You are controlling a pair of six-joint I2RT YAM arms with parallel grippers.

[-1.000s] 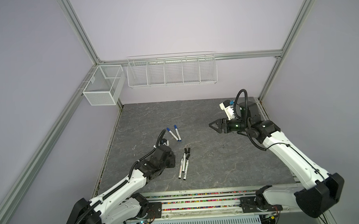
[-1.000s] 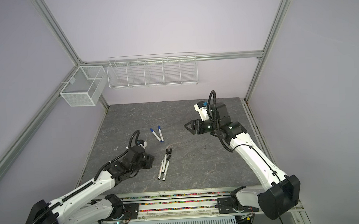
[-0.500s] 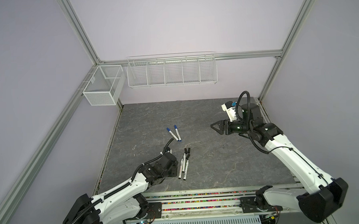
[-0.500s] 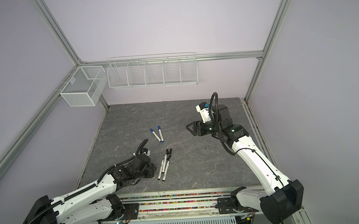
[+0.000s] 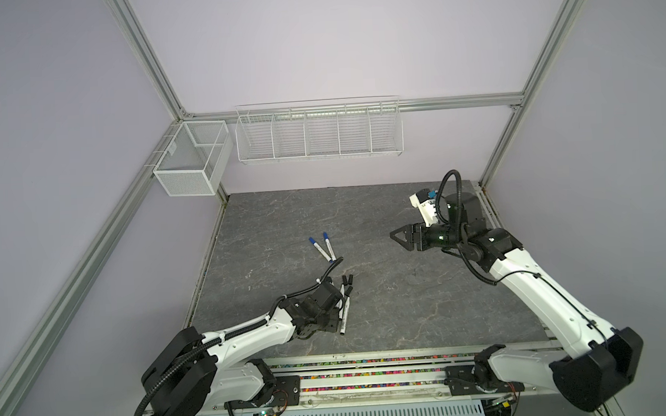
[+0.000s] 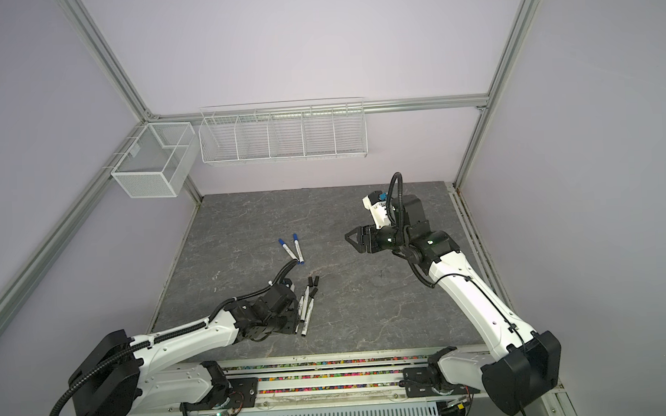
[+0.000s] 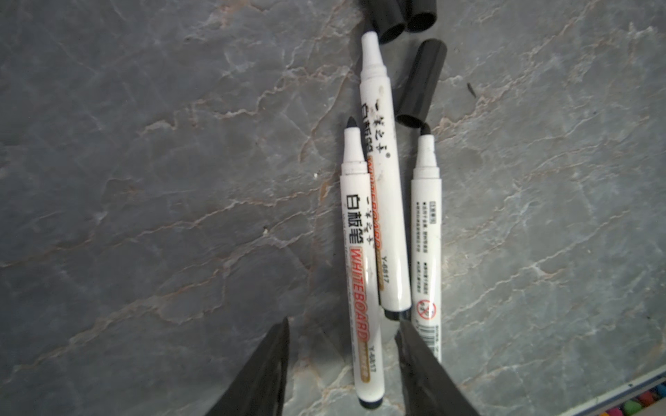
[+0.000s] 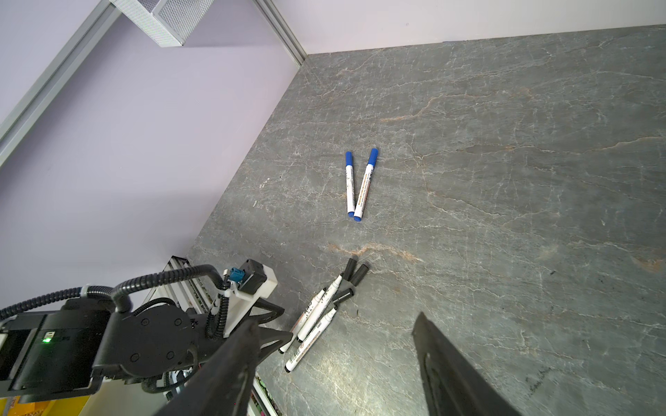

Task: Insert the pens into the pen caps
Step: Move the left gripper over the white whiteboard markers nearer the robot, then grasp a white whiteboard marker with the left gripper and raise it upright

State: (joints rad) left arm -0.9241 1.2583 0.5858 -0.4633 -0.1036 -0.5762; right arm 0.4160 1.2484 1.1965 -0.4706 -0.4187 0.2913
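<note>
Astride the tail of one of three black pens (image 7: 360,273), the left gripper (image 7: 343,320) has its jaws spread, with a gap on either side of the barrel, so nothing is pinched. These pens lie uncapped and nearly parallel on the slab (image 5: 405,310), nibs pointing away from the gripper. Of the black caps (image 7: 420,83), one lies with its mouth right at the nib of the pen farthest from the straddled one. Two more lie just past the middle pen's tip, cut off by the edge of the left wrist view. That middle tip looks white, and its nib cannot be made out. Beyond the black pens toward the back wall, two blue pens (image 8: 364,187) wearing blue caps (image 8: 373,157) form a narrow V, tails touching. Well apart from the black pens, the right gripper (image 5: 399,238) hangs above the slab with jaws wide and nothing between them. The slab is grey with pale veins, boxed in by lilac walls and aluminium posts. A wire rack (image 5: 319,140) hangs on the back wall and a mesh basket (image 5: 190,165) on the side wall. In both top views the left wrist largely hides its gripper, but not all the black pens' tails.
</note>
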